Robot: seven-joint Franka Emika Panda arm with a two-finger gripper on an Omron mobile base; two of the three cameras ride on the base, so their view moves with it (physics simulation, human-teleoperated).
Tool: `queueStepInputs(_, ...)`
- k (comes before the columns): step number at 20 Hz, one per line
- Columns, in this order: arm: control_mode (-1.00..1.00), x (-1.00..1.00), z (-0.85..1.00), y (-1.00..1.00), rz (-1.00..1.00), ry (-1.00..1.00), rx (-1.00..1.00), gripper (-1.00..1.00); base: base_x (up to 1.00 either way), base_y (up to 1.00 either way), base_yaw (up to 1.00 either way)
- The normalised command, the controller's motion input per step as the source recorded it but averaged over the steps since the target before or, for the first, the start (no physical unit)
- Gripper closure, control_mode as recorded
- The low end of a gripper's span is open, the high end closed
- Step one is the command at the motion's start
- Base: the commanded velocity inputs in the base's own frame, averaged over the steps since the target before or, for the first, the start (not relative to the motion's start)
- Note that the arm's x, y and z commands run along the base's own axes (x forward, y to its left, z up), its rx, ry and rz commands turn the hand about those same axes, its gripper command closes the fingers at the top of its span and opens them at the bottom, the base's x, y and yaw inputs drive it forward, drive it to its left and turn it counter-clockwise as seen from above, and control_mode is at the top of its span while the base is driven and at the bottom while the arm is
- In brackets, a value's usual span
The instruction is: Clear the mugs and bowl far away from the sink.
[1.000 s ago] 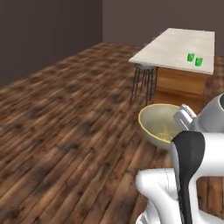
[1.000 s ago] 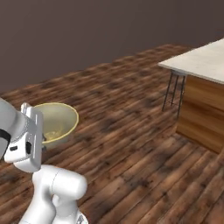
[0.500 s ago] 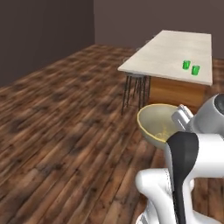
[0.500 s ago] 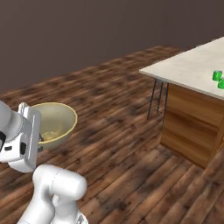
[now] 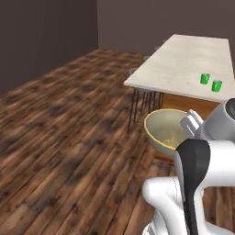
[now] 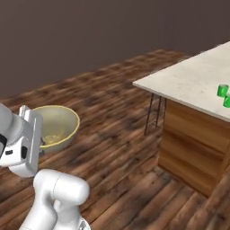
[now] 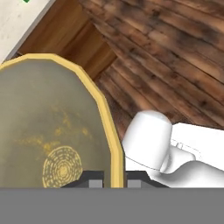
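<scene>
Claw [image 7: 114, 178]: clamped on rim of wide yellowish-tan bowl [image 5: 166, 132] | Bowl: carried above wood floor [image 5: 69, 124], short of pale stone counter [image 5: 183, 64] | Green mugs [image 5: 210, 82]: near counter's right edge | Risk: thin rim grip; bowl could be tipped loose by jolts.

The white arm is folded up close over its own base, the forearm raised and the wrist turned forward. Its claw [image 7: 114, 178] is pinched tight on the rim of the bowl [image 7: 48, 127], one finger inside, one outside.
</scene>
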Motion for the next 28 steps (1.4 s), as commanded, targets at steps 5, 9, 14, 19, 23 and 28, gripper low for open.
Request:
queueStepInputs(5, 1.0, 0.0, 0.0, 0.0, 0.0, 0.0, 0.0, 1.0, 1.0, 0.02, -0.05)
queueStepInputs(9, 1.0, 0.0, 0.0, 0.0, 0.0, 0.0, 0.0, 1.0, 0.85, 0.25, -0.64)
queueStepInputs(14, 1.0, 0.0, 0.0, 0.0, 0.0, 0.0, 0.0, 1.0, 0.54, 0.44, -0.84)
queueStepInputs(19, 1.0, 0.0, 0.0, 0.0, 0.0, 0.0, 0.0, 1.0, 1.0, 0.68, -0.33)
queueStepInputs(23, 1.0, 0.0, 0.0, 0.0, 0.0, 0.0, 0.0, 1.0, 1.0, 0.74, -0.22)
queueStepInputs(28, 1.0, 0.0, 0.0, 0.0, 0.0, 0.0, 0.0, 1.0, 1.0, 0.4, -0.13)
